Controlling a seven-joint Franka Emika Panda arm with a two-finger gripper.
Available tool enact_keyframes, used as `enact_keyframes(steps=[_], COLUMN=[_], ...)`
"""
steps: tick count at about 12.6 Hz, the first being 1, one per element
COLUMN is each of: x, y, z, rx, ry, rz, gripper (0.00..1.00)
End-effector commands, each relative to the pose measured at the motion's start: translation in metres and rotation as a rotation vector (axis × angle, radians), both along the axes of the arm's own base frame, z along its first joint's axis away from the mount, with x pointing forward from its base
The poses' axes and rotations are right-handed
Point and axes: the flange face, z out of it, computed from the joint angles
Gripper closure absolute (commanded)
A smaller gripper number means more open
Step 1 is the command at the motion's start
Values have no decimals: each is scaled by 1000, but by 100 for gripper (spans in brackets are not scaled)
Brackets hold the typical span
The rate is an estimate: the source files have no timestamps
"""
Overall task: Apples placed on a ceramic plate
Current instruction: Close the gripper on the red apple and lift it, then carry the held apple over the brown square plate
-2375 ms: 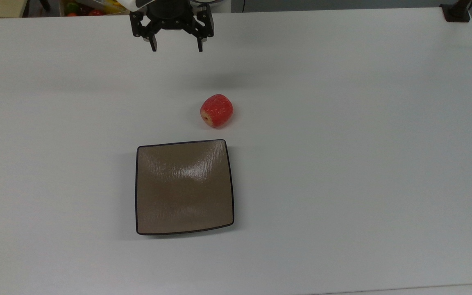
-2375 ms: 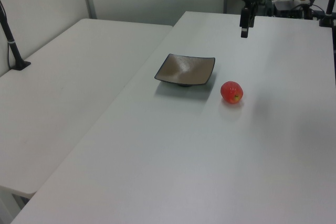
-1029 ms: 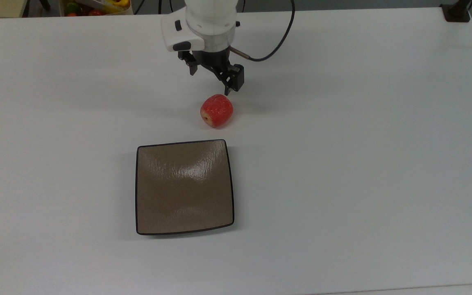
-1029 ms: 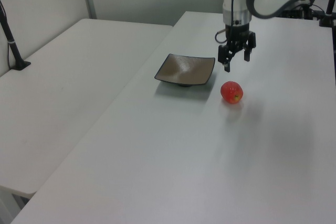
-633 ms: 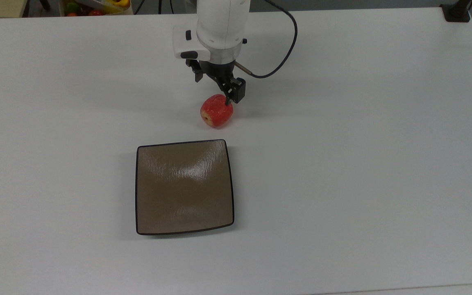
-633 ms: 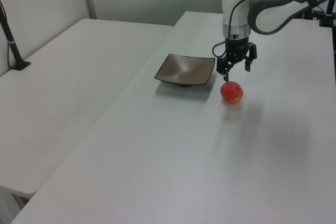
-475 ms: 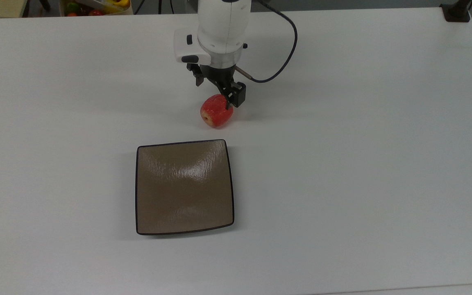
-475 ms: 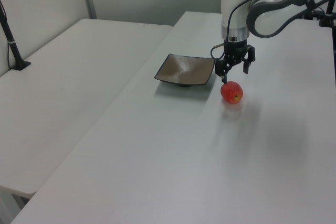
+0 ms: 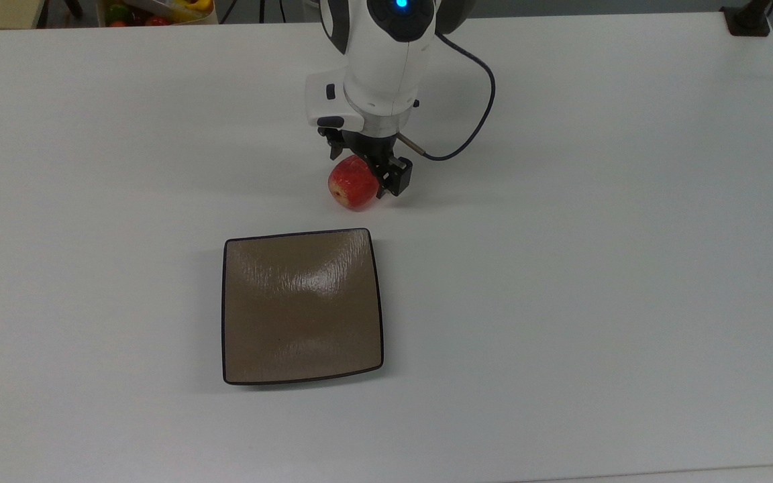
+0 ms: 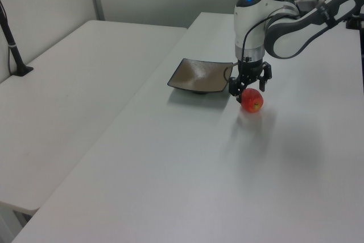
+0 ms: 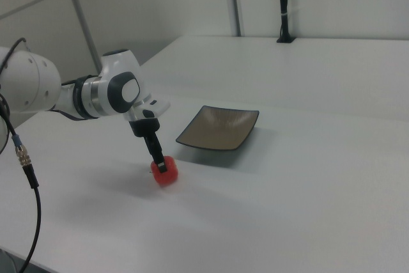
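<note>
Gripper [image 9: 366,173], top view: upper centre, fingers spread astride the apple [image 9: 351,185]; ceramic plate [image 9: 302,306] below, apart.
Left view: gripper [image 10: 248,87] over apple [image 10: 252,101], upper right; plate [image 10: 201,75] beside.
Right view: apple [image 11: 165,172] left of centre on table [image 11: 307,202].

Red apple, brown plate, white table, black-and-white arm

Between the black fingers of the gripper [image 9: 364,169] sits a red apple [image 9: 351,185] with pale yellowish streaks and a yellow-tan end. Just beyond the gripper lies the ceramic plate [image 9: 302,307], glossy brown with a thin dark rim and a pale sheen across faint ridges. Under both spreads a plain white table [image 9: 594,268]. Above the gripper the arm [image 9: 386,54] is white with dark grey joints, a blue light, and a black cable [image 9: 474,127].
</note>
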Motion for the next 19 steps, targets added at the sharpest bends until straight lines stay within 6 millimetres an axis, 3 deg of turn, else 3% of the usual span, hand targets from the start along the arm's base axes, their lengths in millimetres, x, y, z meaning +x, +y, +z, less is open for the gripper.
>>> enact_keyframes(steps=[1,3,4,6,8,14,19], x=[-1,1,1,2,5,34,55], y=[2,3,3,3,1,-16,-23], z=[2,4,5,6,20,89,107], rx=[-10,-4,-3,-3,1,17,45], ry=[-25,-42,-45,-48,-71,-210,-326], rz=[-7,-5,-3,-4,-7,-31,-39], gripper=[27,48,52,52,52,51,48])
